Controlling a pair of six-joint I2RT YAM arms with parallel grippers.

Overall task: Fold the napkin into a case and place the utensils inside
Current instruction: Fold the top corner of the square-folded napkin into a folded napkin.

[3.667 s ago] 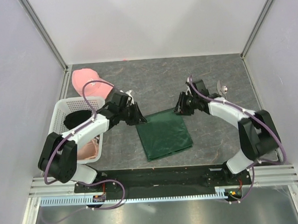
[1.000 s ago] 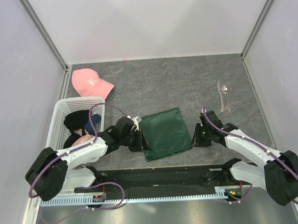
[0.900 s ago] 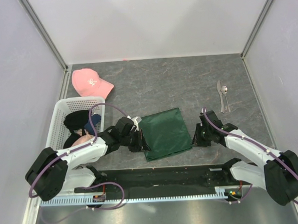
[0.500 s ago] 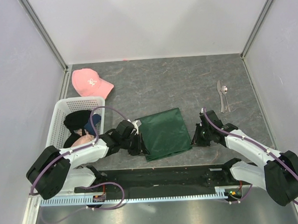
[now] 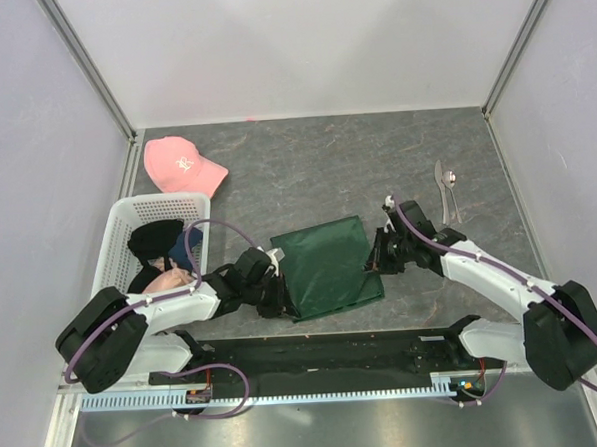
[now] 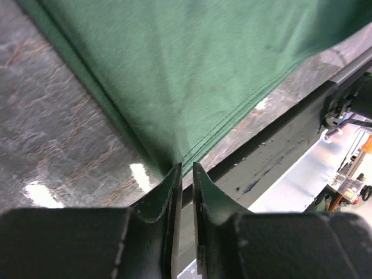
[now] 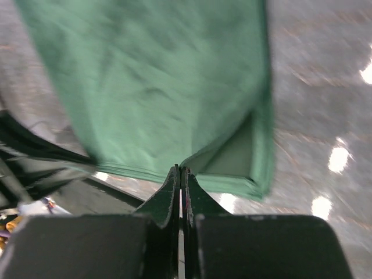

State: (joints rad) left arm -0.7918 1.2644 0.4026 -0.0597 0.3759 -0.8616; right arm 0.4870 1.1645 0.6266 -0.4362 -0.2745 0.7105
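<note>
The fold is under way, and nothing has been tucked in yet. The green napkin (image 5: pixel 326 267) lies on the grey surface (image 5: pixel 325 162) between the two arms, flat but for its near-right corner. The left gripper (image 6: pixel 185 168) has its jaws almost together on the near-left corner, and the cloth creases towards the tips, so I'd say it is pinching the corner. The right gripper (image 7: pixel 180 170) is clamped tight on a corner of the upper layer on the right-hand side, lifted enough to show another green layer beneath, though that view is blurred. The utensils (image 5: pixel 447 191) lie side by side well off to the far right, untouched. To my eye the next move calls for the left gripper to stay at the near-left corner while the right alone draws its corner back and to the left, folding the upper layer over at a slant.
</note>
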